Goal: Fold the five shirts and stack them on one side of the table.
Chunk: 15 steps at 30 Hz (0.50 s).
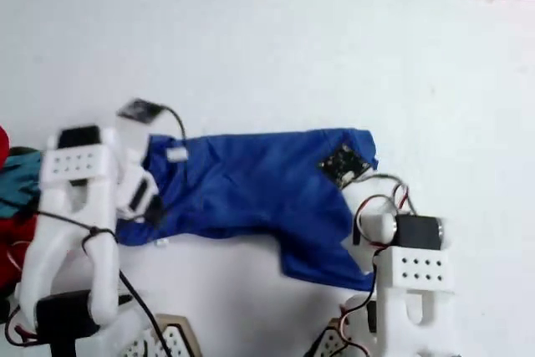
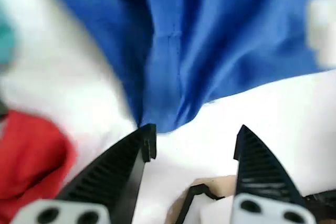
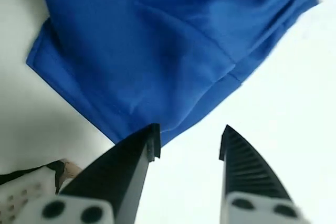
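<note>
Our left gripper (image 2: 196, 132) and right gripper (image 3: 190, 132) stand open at the blue shirt (image 1: 251, 190), mid-frame; we may catch only its hem and bunch it.

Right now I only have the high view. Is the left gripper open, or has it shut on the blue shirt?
Observer: Open. The left gripper holds nothing, and one fingertip sits right at the shirt's edge.
Operator: And the right one?
Observer: Open too. The right gripper has the shirt's hem at one fingertip, and mostly bare table shows between its fingers.
</note>
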### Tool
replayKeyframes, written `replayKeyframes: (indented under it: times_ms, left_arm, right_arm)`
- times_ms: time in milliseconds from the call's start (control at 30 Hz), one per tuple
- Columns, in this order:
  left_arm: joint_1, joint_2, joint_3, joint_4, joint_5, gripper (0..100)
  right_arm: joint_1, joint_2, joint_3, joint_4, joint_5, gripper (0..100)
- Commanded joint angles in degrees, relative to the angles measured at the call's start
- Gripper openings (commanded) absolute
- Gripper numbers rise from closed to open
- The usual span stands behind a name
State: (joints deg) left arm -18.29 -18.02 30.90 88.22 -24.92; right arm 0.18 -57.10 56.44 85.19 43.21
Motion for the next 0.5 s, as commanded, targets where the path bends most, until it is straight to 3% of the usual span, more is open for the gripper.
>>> replayKeyframes:
  times_ms: [0, 100, 167, 200, 233, 300, 467]
  left_arm:
    - [-1.85, -2.2, -13.49, 6.24, -0.35, 26]
    - [-1.58, -2.11, -19.91, 7.12, 0.09, 23]
    - [0.0, -1.93, -21.32, 5.71, 0.88, 13]
    - [0.79, -1.93, -21.23, 4.48, 2.37, 5]
    - [1.49, -1.93, -21.14, 3.34, 4.04, 1]
    - [3.6, -1.05, -20.62, 0.7, 5.71, 5]
    - [7.47, 7.82, -20.53, -8.35, 10.73, 3]
  right_arm:
    - [0.22, -1.45, -13.63, 5.14, -0.09, 19.0]
    - [0.31, -0.84, -19.69, 2.68, -5.27, 15.9]
    - [-0.22, -0.75, -19.34, -3.12, -9.67, 3.3]
    - [-1.1, -0.57, -18.37, -6.29, -11.25, 0.4]
    - [-1.98, -0.04, -17.05, -8.66, -12.22, 3.6]
    - [-4.7, 2.51, -14.51, -12.88, -13.63, 1.4]
    - [-9.19, 14.46, -10.99, -26.33, -20.4, 1.9]
